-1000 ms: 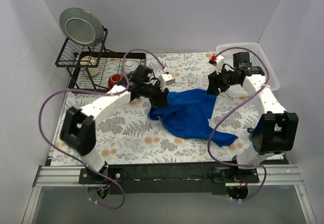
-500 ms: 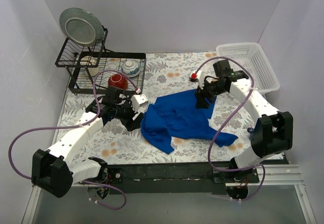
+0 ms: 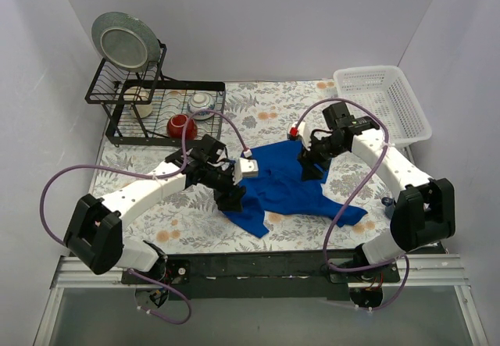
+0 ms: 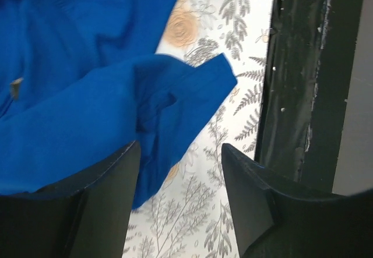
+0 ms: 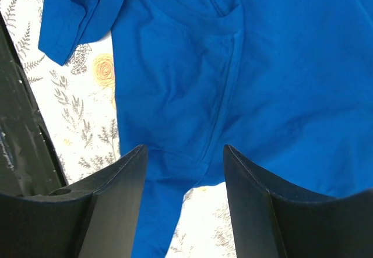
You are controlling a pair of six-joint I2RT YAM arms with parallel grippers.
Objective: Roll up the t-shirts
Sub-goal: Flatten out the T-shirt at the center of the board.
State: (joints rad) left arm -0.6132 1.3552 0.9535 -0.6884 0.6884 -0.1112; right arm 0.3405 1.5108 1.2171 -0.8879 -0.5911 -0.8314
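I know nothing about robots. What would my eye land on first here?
A royal-blue t-shirt lies rumpled in the middle of the floral table, the left gripper and right gripper open over its opposite sides. At the back, a black dish rack with an upright plate stands left, a white basket right.

No text, label, brand or number is legible on the t-shirt (image 3: 281,178) or anything else

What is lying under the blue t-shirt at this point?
The t-shirt lies crumpled on the floral table cover, which shows around its edges. Whether anything else sits beneath the folds cannot be seen, because the cloth covers it.
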